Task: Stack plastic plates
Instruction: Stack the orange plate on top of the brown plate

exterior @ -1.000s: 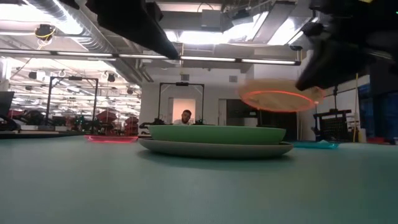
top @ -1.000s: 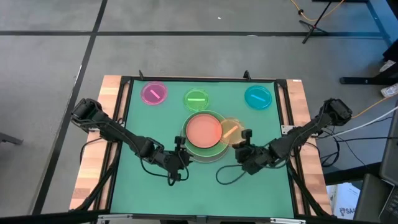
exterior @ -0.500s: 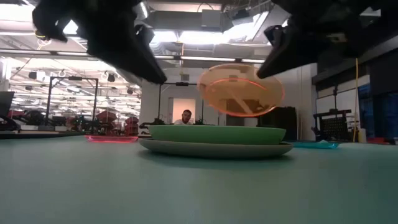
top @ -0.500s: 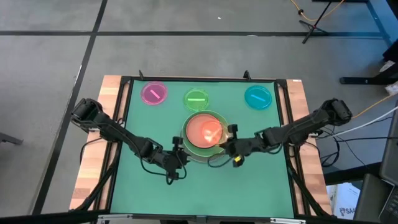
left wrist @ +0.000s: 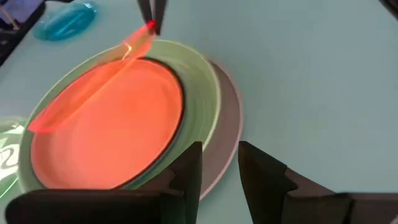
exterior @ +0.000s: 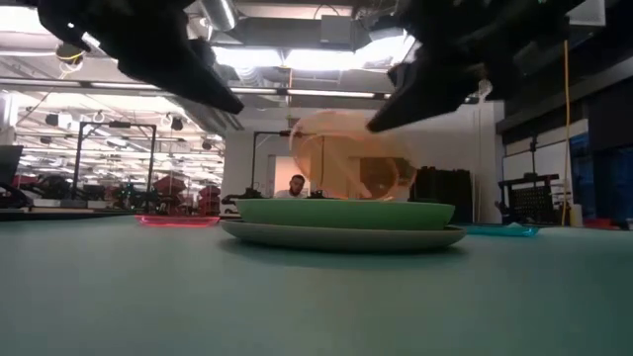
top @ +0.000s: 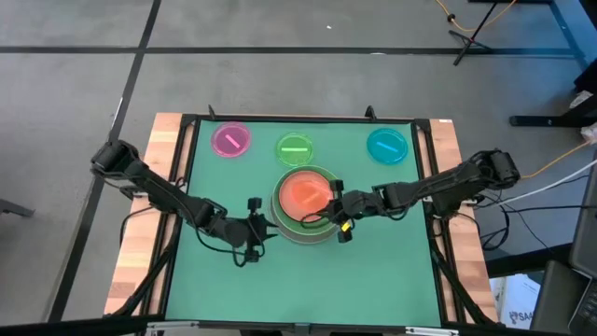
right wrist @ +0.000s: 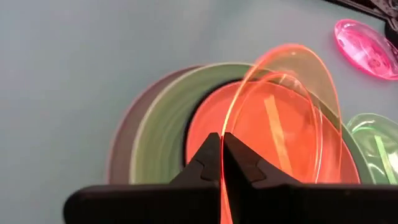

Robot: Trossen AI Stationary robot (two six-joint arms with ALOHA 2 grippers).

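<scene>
A stack stands mid-table: a large grey plate (top: 306,240) at the bottom, a light green plate (left wrist: 202,93) on it, a dark teal rim (right wrist: 189,124), and a salmon plate (top: 297,194) on top. My right gripper (top: 328,207) is shut on a small clear orange plate (exterior: 351,153), steeply tilted over the salmon plate. My left gripper (top: 258,229) hovers by the stack's near left side, open by a narrow gap and empty. Small pink (top: 230,140), green (top: 295,147) and blue (top: 386,145) plates lie flat along the far edge. My right gripper pinches the orange plate's rim (right wrist: 222,140) between its two fingers, coming from the table's right and slanting down. The plate hangs tilted below the fingers, standing almost on edge over the salmon plate (right wrist: 205,130). Whether its lower edge (exterior: 336,196) touches the stack, I cannot tell.
Bare green mat lies on the near side and to the left and right of the stack. A black frame (top: 184,168) borders the mat, with wood strips outside it. Both arms reach in low from the two sides. A person shows far off in the room (exterior: 296,185).
My right gripper has carried the orange plate from beside the stack's right side toward the table's left, over the salmon plate. The plate has tipped from nearly level to almost on edge. My left gripper has drawn back a little toward the table's left.
</scene>
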